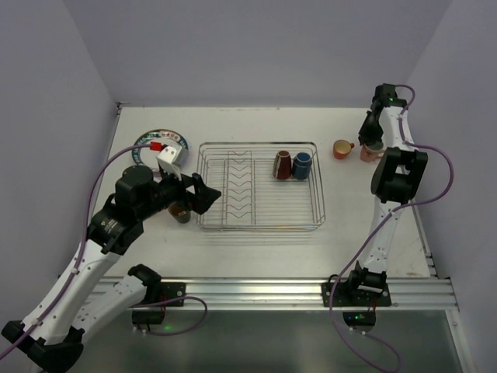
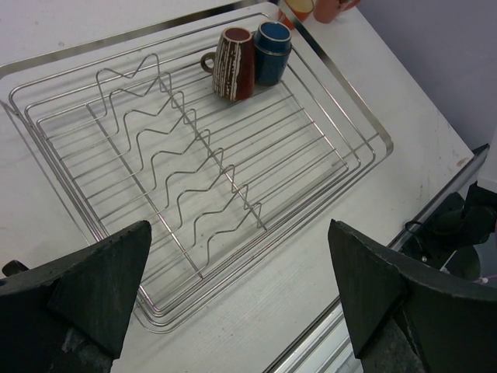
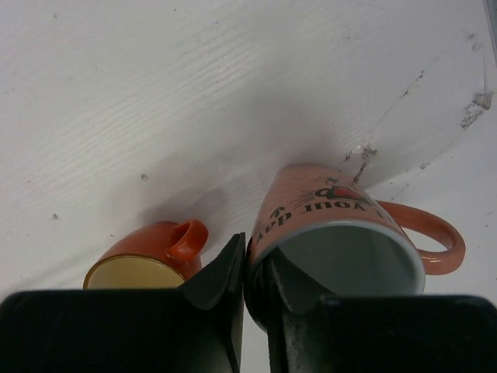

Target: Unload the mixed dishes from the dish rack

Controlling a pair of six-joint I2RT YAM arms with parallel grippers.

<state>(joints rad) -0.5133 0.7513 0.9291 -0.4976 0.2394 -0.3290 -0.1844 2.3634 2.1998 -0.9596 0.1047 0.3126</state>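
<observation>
The chief risk is judged to lie at the right end effector (image 3: 245, 249), at the upper right of the top view. It is closed almost completely on the rim of the pink mug (image 3: 342, 225), with one finger outside the wall and the other inside. Whether the mug's base is already borne by the bench (image 3: 194, 93) cannot be told. If the fingers are parted too soon, or the arm is raised before the thin wall is freed, the mug may be tipped or dragged. The orange mug (image 3: 151, 260) is set just beside it, so the two could be knocked together by a sideways slip. A second hazard is judged at the left end effector (image 1: 203, 194), whose fingers are spread wide and by which nothing is held or touched. It is poised at the left edge of the dish rack (image 1: 287, 203), with the black mug (image 1: 180, 212) close by on the bench, where it could be struck by a careless swing. The maroon mug (image 2: 234, 64) and the blue mug (image 2: 272, 52) are found side by side, touching, in the rack's far right part. The zigzag dividers (image 2: 186, 155) may be snagged when the mugs are reached for, and one mug may be toppled as the other is taken.
</observation>
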